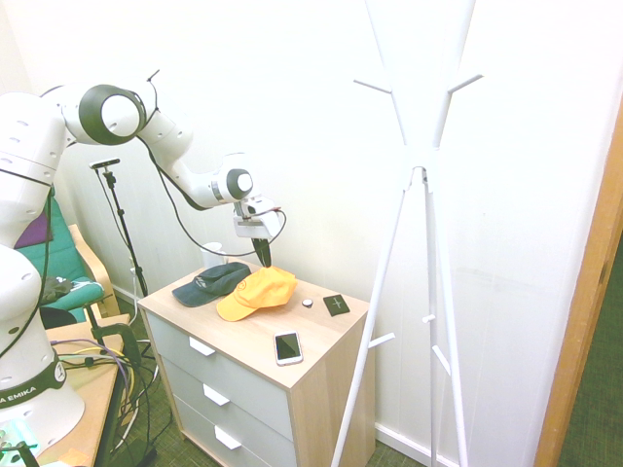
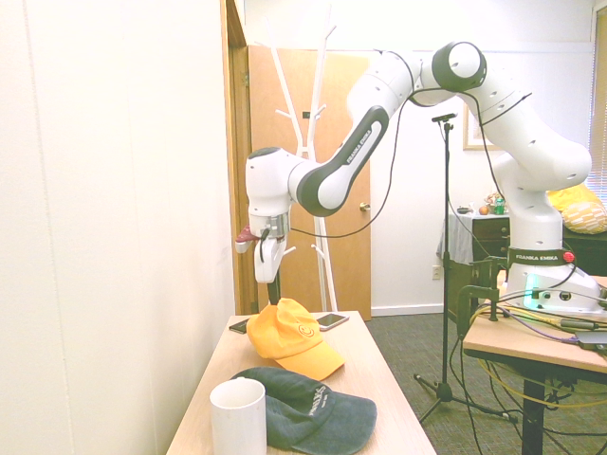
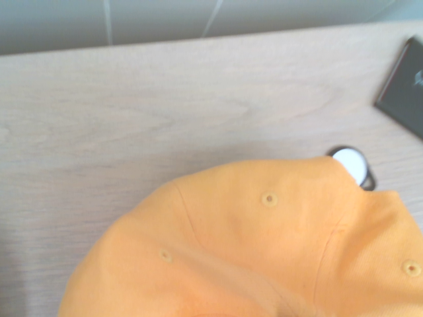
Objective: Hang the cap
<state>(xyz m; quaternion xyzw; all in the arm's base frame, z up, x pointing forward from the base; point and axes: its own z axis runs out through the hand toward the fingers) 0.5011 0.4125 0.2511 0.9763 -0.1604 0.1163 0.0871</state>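
Note:
The yellow-orange cap (image 1: 258, 292) lies on top of the wooden dresser (image 1: 313, 375), brim toward the front. My gripper (image 1: 264, 261) points straight down onto the back of its crown. In the second exterior view the fingers (image 2: 272, 280) stand together, pinching the fabric at the top of the cap (image 2: 294, 336). The lower part of the wrist view is filled by the cap's crown (image 3: 264, 244) with its eyelets. The white coat rack (image 1: 419, 165) stands right of the dresser, against the wall.
A dark navy cap (image 1: 209, 282) lies beside the yellow one, and a white cup (image 2: 237, 417) stands near it. A phone (image 1: 288, 347), a black square (image 1: 336, 305) and a small white round disc (image 1: 308, 303) also lie on the dresser.

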